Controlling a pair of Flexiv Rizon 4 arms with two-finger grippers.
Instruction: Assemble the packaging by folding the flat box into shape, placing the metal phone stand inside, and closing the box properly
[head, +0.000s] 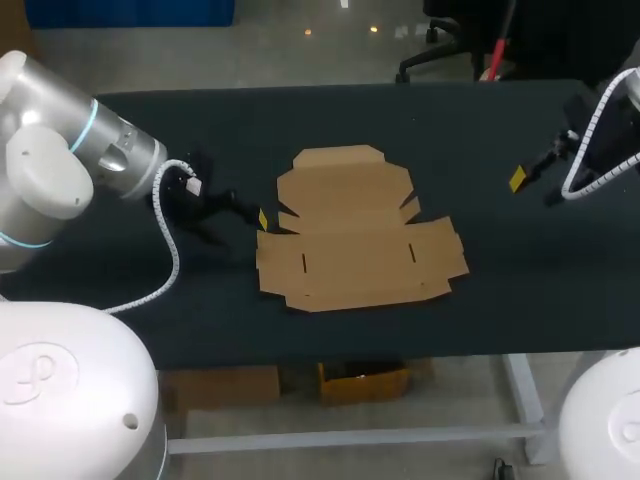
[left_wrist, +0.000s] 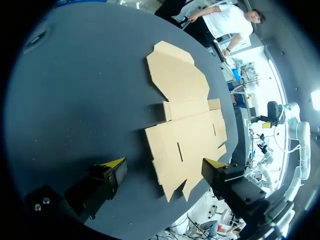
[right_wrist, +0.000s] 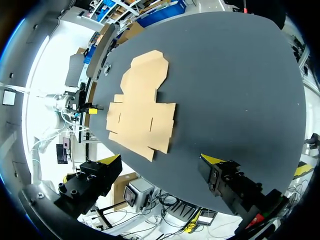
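A flat, unfolded brown cardboard box (head: 350, 230) lies near the middle of a dark table (head: 500, 300), flaps spread out and slots showing. The left arm (head: 70, 160), white and grey, comes in from the left; the left gripper (head: 240, 214) sits low just beside the box's left edge. The right gripper (head: 533, 186) hangs over the table's right side, well apart from the box.

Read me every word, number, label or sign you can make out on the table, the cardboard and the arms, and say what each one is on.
Flat box: plain brown cardboard, no print showing.
Table: no text.
Left arm's base: a raised emblem, no readable letters.
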